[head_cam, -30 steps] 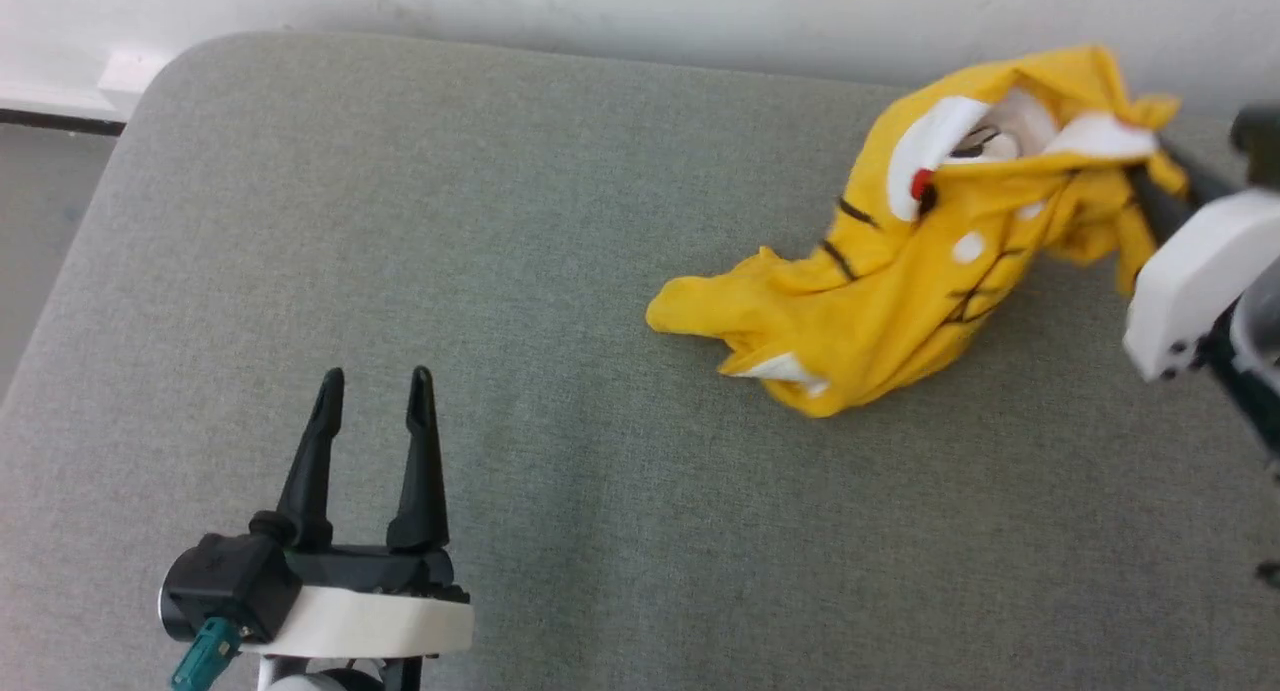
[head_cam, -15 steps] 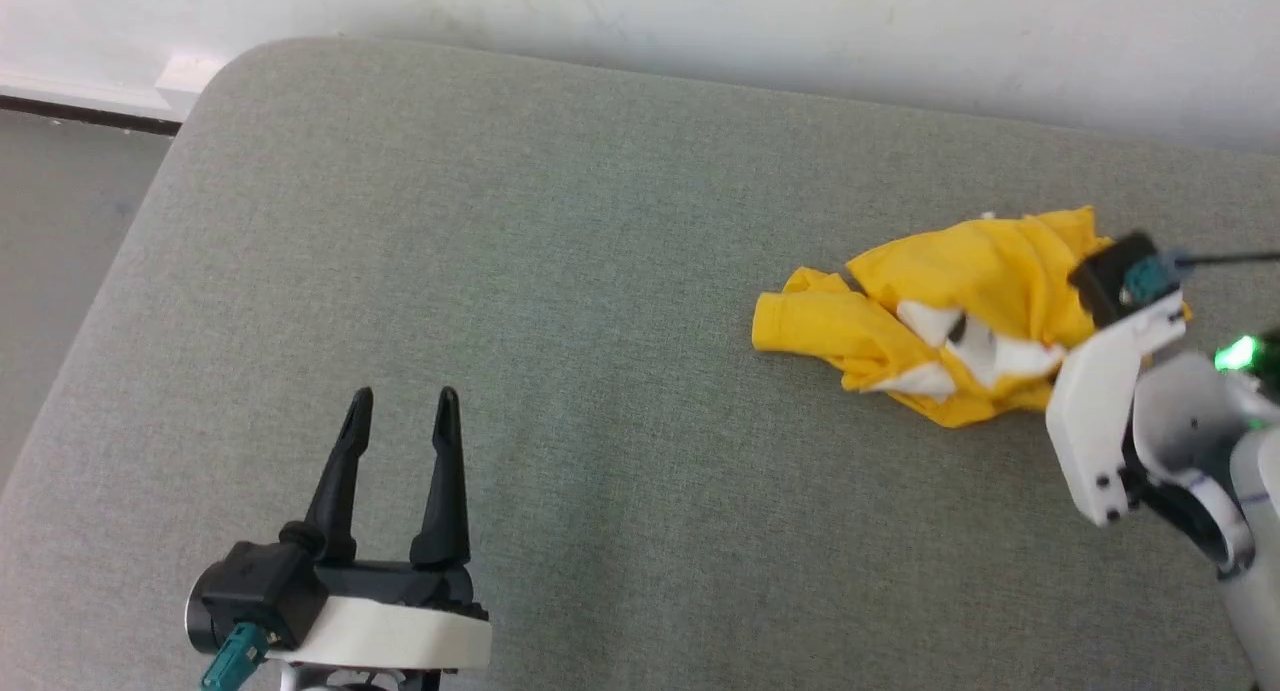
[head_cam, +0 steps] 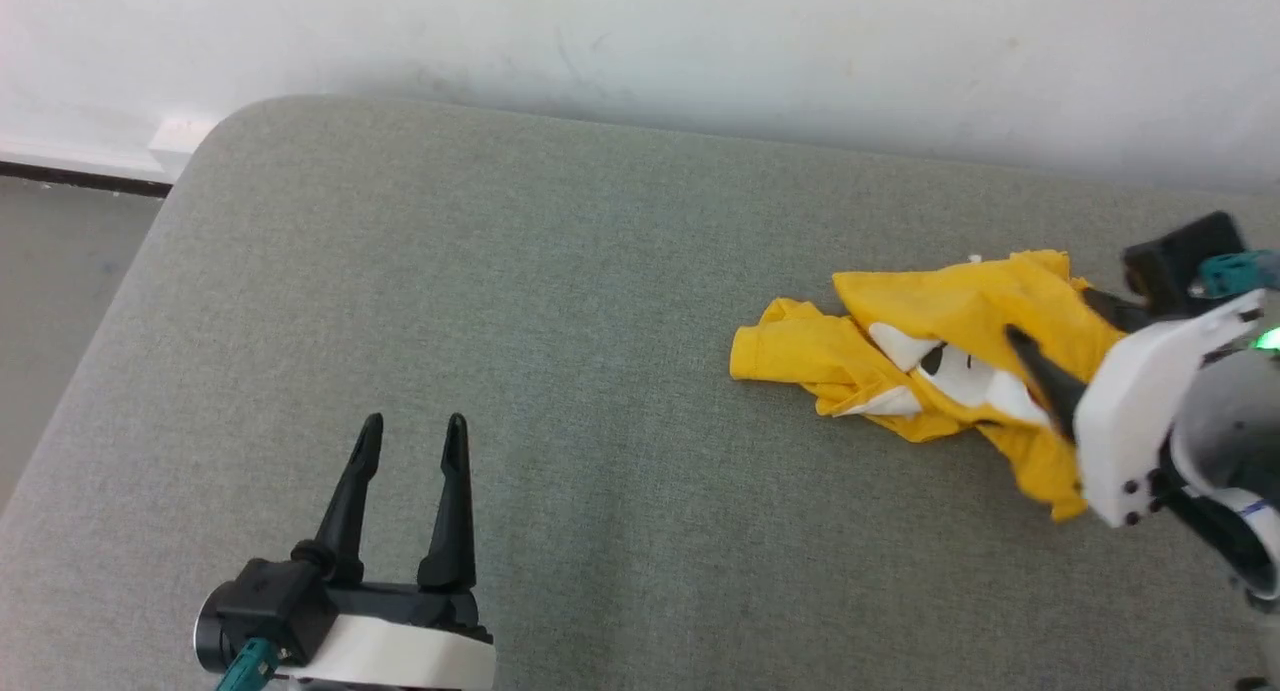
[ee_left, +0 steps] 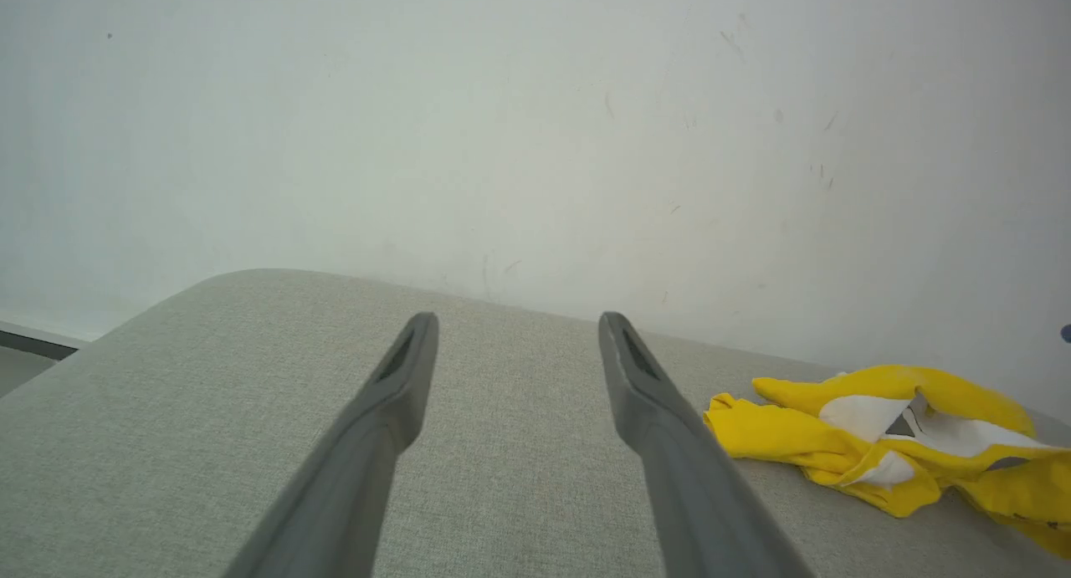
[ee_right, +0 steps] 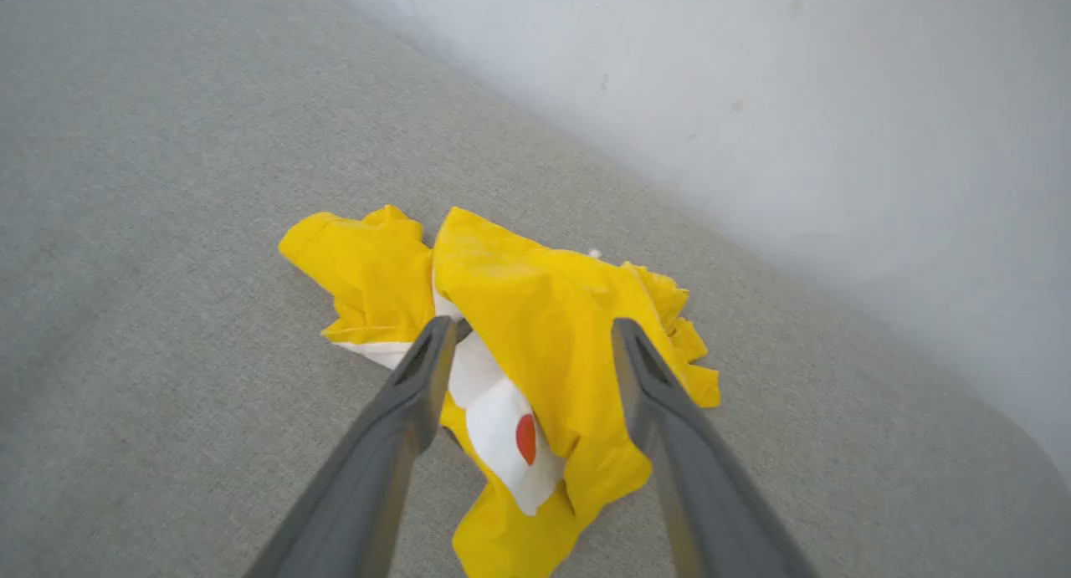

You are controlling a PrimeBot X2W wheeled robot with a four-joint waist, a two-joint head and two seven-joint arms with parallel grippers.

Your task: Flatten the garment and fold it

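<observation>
crumpled yellow shirt (head_cam: 960, 301), far right, looks soft and light; pinch a hem. right gripper (ee_right: 531, 331) over it, open, empty.

**Obstructions and Cut-Offs Noted**

The garment (head_cam: 950, 296) lies crumpled, and most of its print is folded out of sight. In the head view, the white housing behind my right fingers (head_cam: 1035, 366) covers its right end. The left wrist view's right edge clips it. The bottom edge cuts the housing behind my left fingers (head_cam: 348, 501).
</observation>
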